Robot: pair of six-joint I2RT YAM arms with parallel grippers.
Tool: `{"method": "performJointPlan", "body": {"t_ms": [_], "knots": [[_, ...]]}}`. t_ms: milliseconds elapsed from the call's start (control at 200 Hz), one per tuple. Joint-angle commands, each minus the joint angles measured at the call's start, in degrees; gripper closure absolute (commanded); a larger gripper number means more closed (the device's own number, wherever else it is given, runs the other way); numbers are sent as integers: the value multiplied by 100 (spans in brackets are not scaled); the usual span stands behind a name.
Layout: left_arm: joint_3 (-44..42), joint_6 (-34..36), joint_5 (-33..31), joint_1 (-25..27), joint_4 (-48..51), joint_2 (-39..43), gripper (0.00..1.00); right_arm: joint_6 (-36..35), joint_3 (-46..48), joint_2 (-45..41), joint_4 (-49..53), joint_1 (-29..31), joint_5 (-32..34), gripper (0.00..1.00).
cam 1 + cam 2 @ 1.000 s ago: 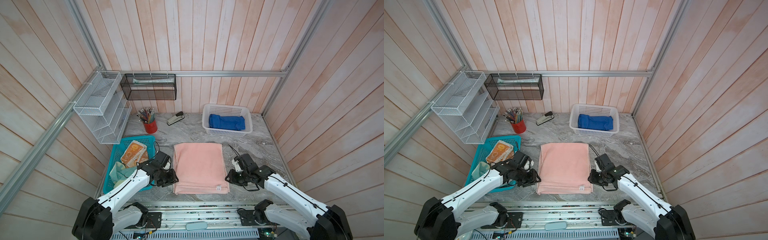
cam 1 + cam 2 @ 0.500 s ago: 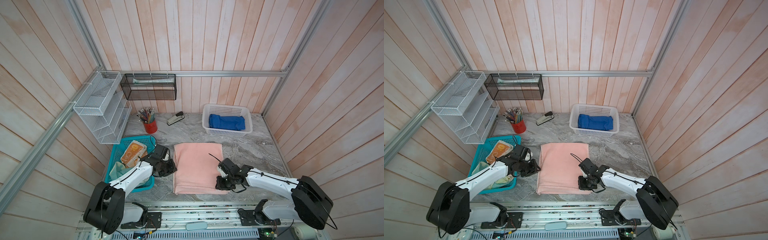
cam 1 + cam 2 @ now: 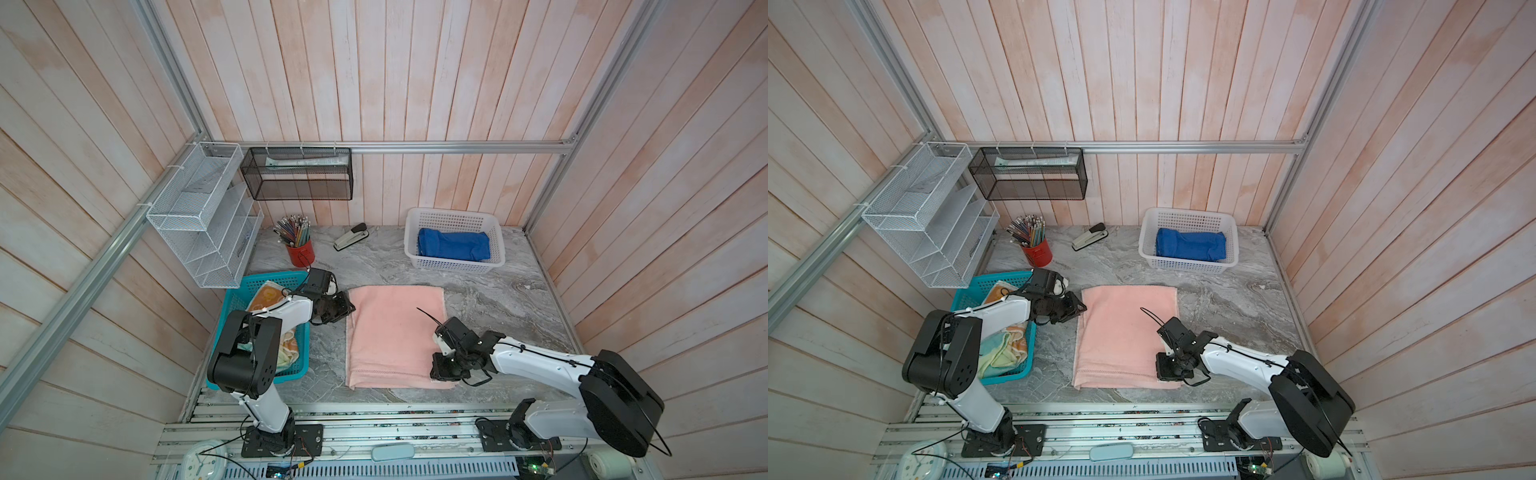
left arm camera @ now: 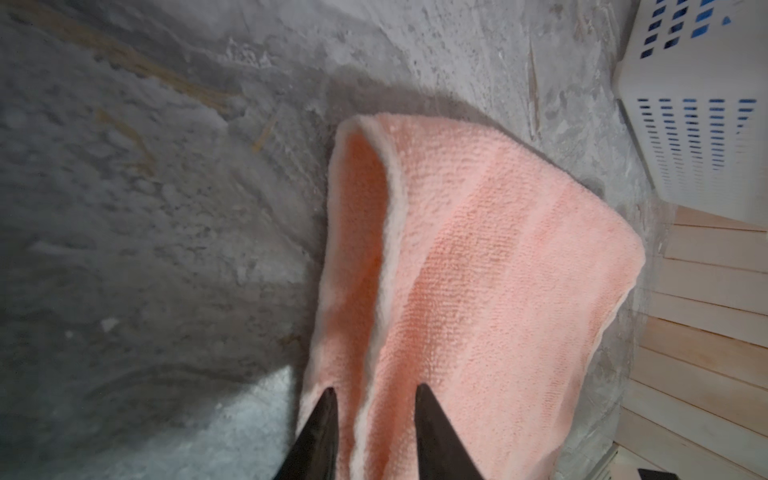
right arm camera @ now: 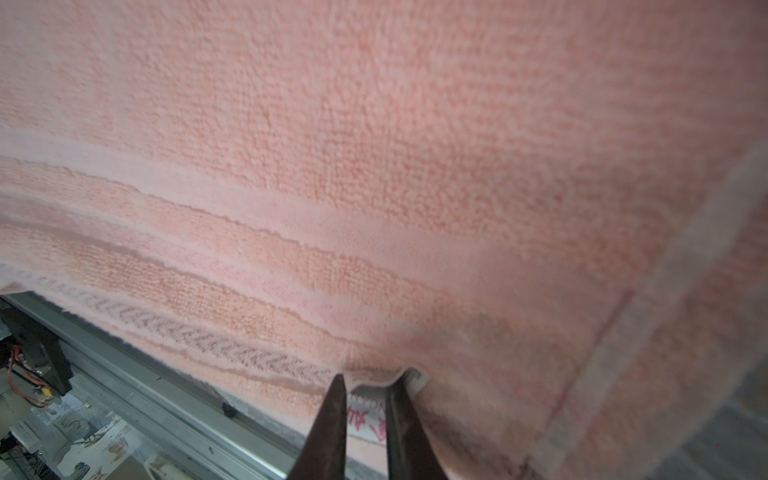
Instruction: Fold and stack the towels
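A salmon-pink towel [image 3: 395, 332] [image 3: 1125, 332] lies flat and doubled over on the marble top. My left gripper [image 3: 349, 309] [image 3: 1081, 309] is at its far left corner. In the left wrist view the jaws [image 4: 374, 388] stand apart astride the towel's pale hem [image 4: 386, 232]. My right gripper [image 3: 442, 374] [image 3: 1165, 374] is on the near right corner. There its jaws [image 5: 370, 378] pinch the towel's white label [image 5: 411, 376]. A royal blue towel [image 3: 453, 245] lies in the white basket [image 3: 453, 214]. An orange bunny towel [image 3: 266, 293] and a pale yellow one [image 3: 996, 353] sit in the teal basket [image 3: 266, 278].
A red pencil cup [image 3: 300, 253] and a stapler [image 3: 351, 237] stand at the back. A white wire rack [image 3: 199, 216] and a black mesh basket [image 3: 297, 178] hang on the walls. An aluminium rail [image 3: 374, 415] runs along the front edge.
The left gripper has moved away from me along the towel's left edge to its far corner. The right gripper has come in from the right onto the near right corner and narrowed on the label.
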State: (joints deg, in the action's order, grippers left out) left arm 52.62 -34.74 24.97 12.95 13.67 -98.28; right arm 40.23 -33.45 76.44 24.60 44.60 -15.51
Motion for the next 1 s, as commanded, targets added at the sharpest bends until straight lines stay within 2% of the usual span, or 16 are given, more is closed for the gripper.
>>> {"method": "performJointPlan", "body": {"t_ms": [0,250,305,380,490,675,840,920,995], "knots": [[150,255,280,-80,-312,-166,66,-103,196,295,89,40,153,80],[253,266,556,-142,-618,-473,66,-172,209,397,130,40,169,82],[294,283,602,-164,-647,-549,68,-182,214,406,158,35,175,82],[361,310,666,-195,-673,-613,77,-198,229,399,226,40,210,82],[517,433,668,-294,-527,-631,100,-191,255,322,341,34,291,82],[997,895,531,-609,204,-731,100,-140,298,204,498,29,457,82],[1356,1237,328,-684,717,-984,100,-154,302,222,600,31,520,83],[1421,1346,107,-684,871,-961,80,-164,263,172,694,31,578,81],[1431,1426,4,-704,940,-886,78,-148,229,79,745,20,652,79]]}}
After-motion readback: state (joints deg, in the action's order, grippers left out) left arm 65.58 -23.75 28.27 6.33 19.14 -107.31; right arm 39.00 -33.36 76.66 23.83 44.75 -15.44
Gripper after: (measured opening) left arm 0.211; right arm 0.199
